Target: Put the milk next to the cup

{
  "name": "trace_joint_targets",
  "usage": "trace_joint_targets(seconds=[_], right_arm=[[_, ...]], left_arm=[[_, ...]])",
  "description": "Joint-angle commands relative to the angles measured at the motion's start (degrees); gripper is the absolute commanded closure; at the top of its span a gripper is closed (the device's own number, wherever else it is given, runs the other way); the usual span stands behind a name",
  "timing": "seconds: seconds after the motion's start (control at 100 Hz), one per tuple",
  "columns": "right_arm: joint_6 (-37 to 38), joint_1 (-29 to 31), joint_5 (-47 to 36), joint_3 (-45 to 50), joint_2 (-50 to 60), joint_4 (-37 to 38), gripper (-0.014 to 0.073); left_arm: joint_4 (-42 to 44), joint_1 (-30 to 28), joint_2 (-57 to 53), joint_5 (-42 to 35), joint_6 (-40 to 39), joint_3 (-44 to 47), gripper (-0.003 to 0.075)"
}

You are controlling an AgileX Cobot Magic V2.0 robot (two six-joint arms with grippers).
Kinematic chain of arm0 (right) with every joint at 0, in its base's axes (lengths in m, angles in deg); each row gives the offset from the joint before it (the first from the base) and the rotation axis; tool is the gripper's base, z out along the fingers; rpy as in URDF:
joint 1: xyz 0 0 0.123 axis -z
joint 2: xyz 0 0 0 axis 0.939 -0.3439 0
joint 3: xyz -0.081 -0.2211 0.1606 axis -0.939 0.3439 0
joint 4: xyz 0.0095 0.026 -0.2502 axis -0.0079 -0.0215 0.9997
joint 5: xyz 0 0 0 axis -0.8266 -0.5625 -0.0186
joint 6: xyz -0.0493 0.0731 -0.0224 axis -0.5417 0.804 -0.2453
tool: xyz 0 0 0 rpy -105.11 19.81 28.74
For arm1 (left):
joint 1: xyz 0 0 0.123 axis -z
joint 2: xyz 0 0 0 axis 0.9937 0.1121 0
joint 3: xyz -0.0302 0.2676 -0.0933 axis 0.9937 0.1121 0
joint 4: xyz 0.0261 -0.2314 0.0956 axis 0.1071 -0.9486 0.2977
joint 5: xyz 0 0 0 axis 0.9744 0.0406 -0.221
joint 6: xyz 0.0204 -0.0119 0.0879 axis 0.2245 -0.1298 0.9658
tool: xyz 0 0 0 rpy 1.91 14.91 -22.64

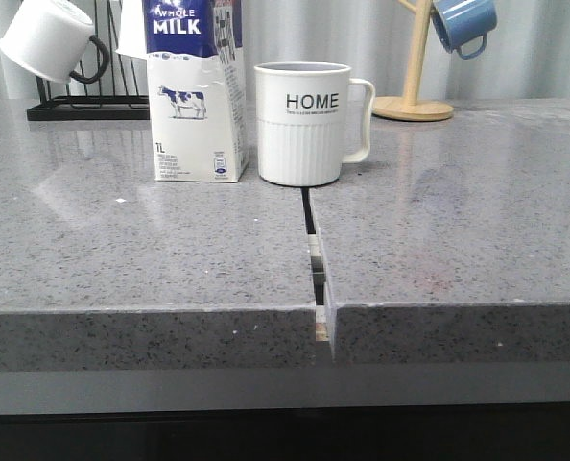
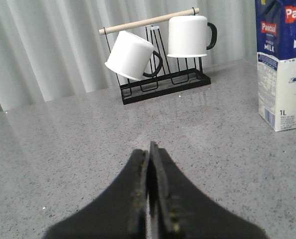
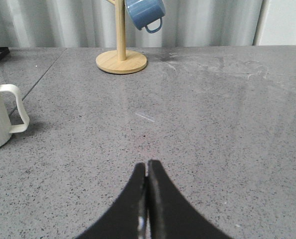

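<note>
Grey stone counter bears the milk upright, cow forward, beside the cup; both arms' jaws pressed together, empty.

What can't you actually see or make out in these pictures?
- Milk top: cut off by the front view's upper edge; the left wrist view's edge crops its far side.
- Small print under HOME on the cup: too small to read.
- Cup in the right wrist view: mostly cut off by the edge.
- Blue mug: its top cropped in the front view.
- Arms: absent from the front view.
</note>
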Motion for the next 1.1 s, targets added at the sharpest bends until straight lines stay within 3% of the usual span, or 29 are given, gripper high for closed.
trace_joint_targets(seconds=[0.0,0.22,0.52,1.09], right_arm=[[-0.1,0.2,-4.3,-1.5,-0.2,0.3,0.0715],[-0.1,0.2,-4.3,-1.5,-0.2,0.3,0.0715],[-0.1,0.2,-4.3,-1.5,-0.3,0.3,0.0715],[-0.1,0.2,-4.3,-1.5,-0.3,0.3,0.0715]], left_arm=[[2.0,-0.2,-2.0,-4.2,-0.7,0.7,0.0741],[0.9,-3.2,-7.9,-4.6,-2.4,6.4,0.0741],[2.0,-6.4,-11.1,-8.2,-11.3,12.6,0.0741],[3.2,-6.5,-11.1,-8.6,-11.3,13.2,0.0741]])
